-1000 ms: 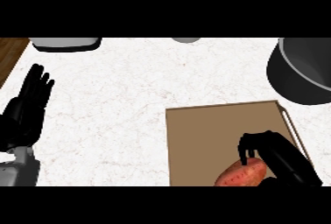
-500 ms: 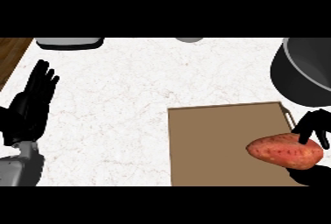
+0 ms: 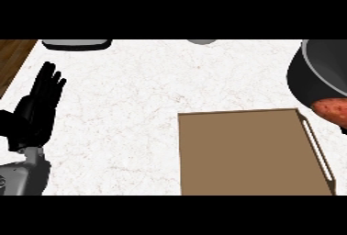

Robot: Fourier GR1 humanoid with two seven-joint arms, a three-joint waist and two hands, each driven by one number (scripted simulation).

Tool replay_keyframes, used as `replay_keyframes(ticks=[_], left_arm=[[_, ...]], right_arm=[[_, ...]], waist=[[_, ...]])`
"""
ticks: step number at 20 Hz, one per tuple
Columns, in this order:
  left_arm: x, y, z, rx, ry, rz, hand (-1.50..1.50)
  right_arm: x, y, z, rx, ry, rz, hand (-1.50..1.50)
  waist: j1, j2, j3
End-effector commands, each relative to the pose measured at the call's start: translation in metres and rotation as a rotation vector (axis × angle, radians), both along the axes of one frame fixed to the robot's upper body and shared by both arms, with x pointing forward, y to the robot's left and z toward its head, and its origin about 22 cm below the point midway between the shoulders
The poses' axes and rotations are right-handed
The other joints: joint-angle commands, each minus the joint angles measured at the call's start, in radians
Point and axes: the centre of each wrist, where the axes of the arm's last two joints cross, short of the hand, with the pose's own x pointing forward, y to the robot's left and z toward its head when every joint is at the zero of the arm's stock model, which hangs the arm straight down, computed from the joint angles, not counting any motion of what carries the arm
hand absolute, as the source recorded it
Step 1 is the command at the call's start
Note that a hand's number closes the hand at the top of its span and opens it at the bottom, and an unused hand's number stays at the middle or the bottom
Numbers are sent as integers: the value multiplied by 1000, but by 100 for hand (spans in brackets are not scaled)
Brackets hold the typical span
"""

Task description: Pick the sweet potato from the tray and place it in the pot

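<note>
- Sweet potato at the right edge of the frame, off the tray, just below the pot and overlapping its lower rim in the picture.
- Right hand out of view; hold on the sweet potato impossible to tell.
- Left hand resting at the left edge, fingers straight and up, holding nothing.
- Next move, likely: up and right over the rim; long axis unclear, cut by the frame.
- White bench between tray and left hand.

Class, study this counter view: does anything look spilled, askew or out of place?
Nothing spilled or damaged. The sweet potato is off the tray, at the view's right edge beside the pot, not inside it.
</note>
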Motion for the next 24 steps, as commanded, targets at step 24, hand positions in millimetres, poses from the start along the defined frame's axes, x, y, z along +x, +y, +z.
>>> replay_keyframes(ticks=[24], left_arm=[[5,-14,4,-8,-11,-51,0]], right_arm=[[120,-95,-88,-255,86,-291,150]], waist=[[53,16,3]])
